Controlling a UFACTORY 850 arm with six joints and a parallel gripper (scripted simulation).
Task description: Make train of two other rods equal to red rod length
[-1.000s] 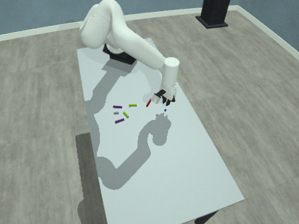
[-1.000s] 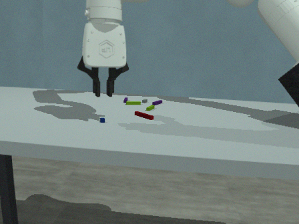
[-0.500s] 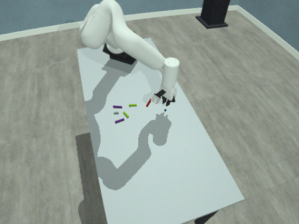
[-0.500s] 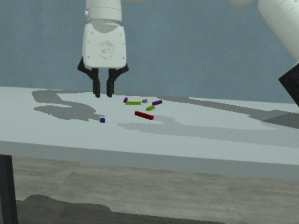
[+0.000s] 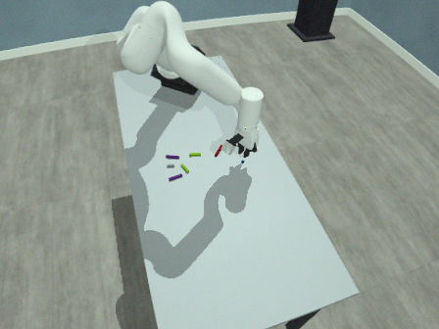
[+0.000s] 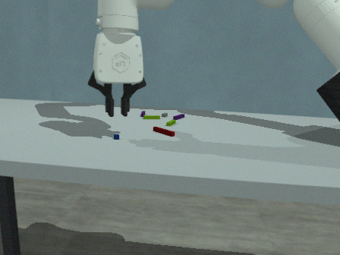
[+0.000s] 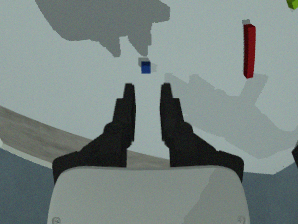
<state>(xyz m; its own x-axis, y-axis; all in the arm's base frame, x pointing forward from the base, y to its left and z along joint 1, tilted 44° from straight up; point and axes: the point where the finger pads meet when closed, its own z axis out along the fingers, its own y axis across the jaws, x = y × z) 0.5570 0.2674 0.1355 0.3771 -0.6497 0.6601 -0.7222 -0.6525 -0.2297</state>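
Note:
The small blue rod (image 5: 242,161) (image 6: 116,136) (image 7: 145,67) lies on the white table (image 5: 255,255) (image 6: 68,159). My gripper (image 5: 244,154) (image 6: 117,112) (image 7: 147,95) hangs just above the table beside it, fingers pointing down and narrowed to a small gap, with nothing between them. The red rod (image 5: 218,151) (image 6: 164,131) (image 7: 249,50) lies flat a short way to one side. Farther off lie two purple rods (image 5: 171,157) (image 5: 175,177) (image 6: 178,116), two lime rods (image 5: 195,155) (image 5: 184,168) (image 6: 151,117) (image 6: 171,122) and a grey rod (image 5: 170,165) (image 6: 164,114), all apart from each other.
The arm's base (image 5: 171,80) stands at the far end of the table. A black pedestal (image 5: 314,20) stands on the floor at the back right. The table's right edge runs close to the blue rod.

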